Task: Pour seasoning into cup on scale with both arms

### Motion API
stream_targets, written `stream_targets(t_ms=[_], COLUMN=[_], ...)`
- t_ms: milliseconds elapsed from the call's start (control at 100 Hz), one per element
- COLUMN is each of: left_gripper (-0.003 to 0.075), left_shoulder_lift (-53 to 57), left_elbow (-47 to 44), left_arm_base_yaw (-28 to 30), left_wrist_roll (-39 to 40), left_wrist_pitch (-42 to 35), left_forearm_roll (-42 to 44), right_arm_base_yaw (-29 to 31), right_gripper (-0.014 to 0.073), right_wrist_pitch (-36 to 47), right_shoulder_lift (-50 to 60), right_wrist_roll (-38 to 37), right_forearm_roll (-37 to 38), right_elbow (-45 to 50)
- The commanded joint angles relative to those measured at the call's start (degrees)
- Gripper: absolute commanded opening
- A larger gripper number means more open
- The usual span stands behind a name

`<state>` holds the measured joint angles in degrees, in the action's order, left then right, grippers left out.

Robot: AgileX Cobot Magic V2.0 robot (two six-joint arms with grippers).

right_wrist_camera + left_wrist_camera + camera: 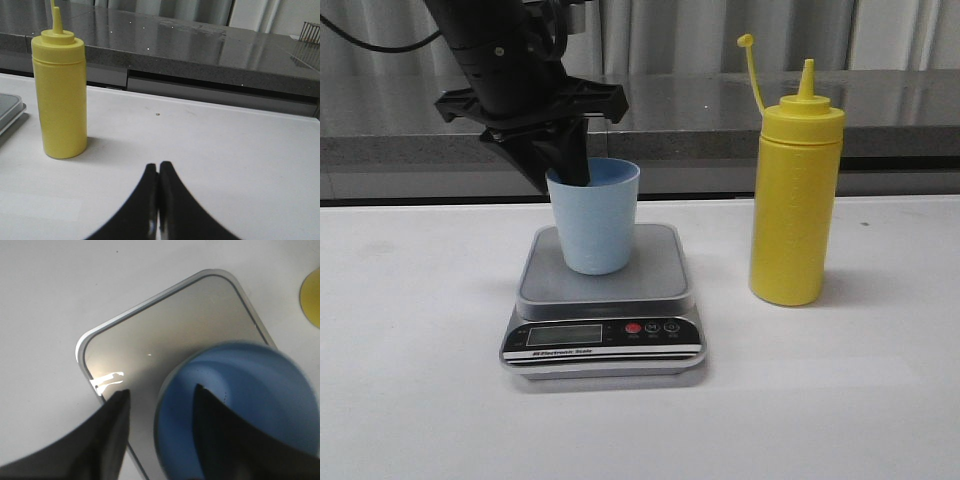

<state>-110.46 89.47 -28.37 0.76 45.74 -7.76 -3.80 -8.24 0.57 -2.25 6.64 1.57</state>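
Observation:
The pale blue cup (595, 225) stands upright on the silver-grey scale (605, 300). My left gripper (565, 175) reaches down from above at the cup's left rim. In the left wrist view (160, 392) it is open, with one finger inside the cup (250, 390) and one outside over the scale platform (165, 325); gaps show on both sides of the wall. The yellow seasoning bottle (795, 200) stands upright to the right of the scale, its cap (747, 42) off the nozzle and sticking up on its tether. My right gripper (159, 164) is shut and empty, well above the table to the right of the bottle (62, 100).
A grey stone counter (720, 120) runs along the back edge of the white table (420, 380). A corner of the scale (10, 107) shows in the right wrist view beyond the bottle. The right arm is not in the front view.

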Motion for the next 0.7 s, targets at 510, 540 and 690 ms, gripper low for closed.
stream_targets(t_ms=[510,540,690], left_gripper=[0.0567,0.0567,0.0567], left_shoulder_lift=[10.7,11.7,16.6], left_elbow=[1.9,1.9,1.9], left_arm_base_yaw=[-0.6,-0.6,-0.6], left_wrist_roll=[0.0,0.0,0.7], left_wrist_pitch=[-1.6,-1.6,-1.6], left_forearm_roll=[-0.3,0.1,5.0], right_arm_base_yaw=[0.3,0.3,0.3], right_gripper=[-0.0120,-0.0120,-0.0120], right_wrist_pitch=[4.5,4.5,4.5], right_shoulder_lift=[0.9,0.9,0.9], right_wrist_roll=[0.5,0.5,0.5], right_forearm_roll=[0.0,0.0,0.0], right_elbow=[0.1,0.1,0.1])
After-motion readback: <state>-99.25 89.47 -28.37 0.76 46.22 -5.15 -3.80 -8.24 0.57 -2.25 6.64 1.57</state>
